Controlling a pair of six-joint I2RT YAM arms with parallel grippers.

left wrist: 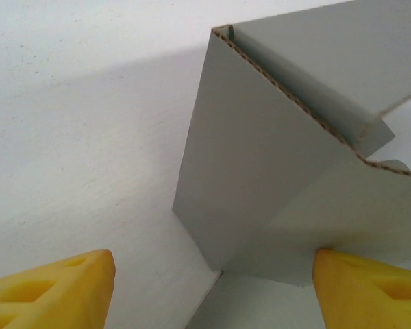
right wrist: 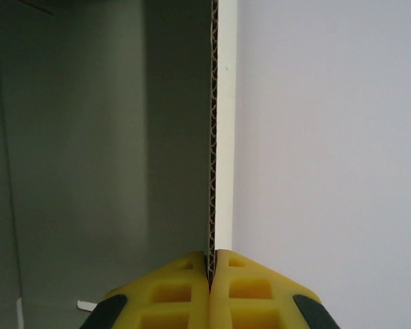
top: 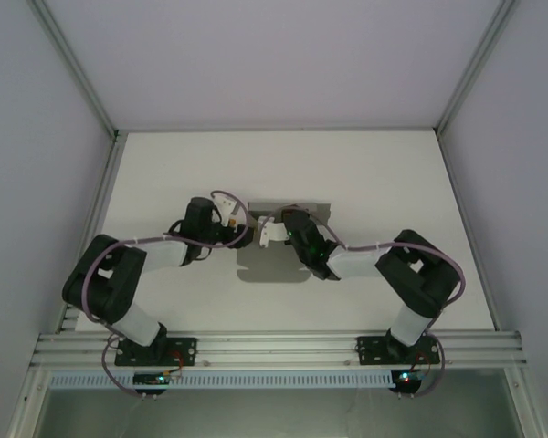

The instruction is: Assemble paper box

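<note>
The paper box (top: 272, 266) is grey corrugated board, partly folded, lying mid-table between both arms. In the left wrist view an upright wall of the paper box (left wrist: 260, 171) stands with its corner between my yellow fingers. My left gripper (left wrist: 212, 291) is open; its right fingertip (left wrist: 370, 288) touches the lower edge of a flap, while the left fingertip (left wrist: 55, 288) is apart from the board. My right gripper (right wrist: 209, 271) is shut on the edge of a standing box wall (right wrist: 216, 137), seen end-on. From above, the left gripper (top: 240, 226) and right gripper (top: 269, 233) meet over the box.
The white table (top: 374, 192) spreads around the box. Metal frame posts (top: 82, 82) and grey side walls close in the workspace. A rail (top: 274, 347) at the near edge carries both arm bases.
</note>
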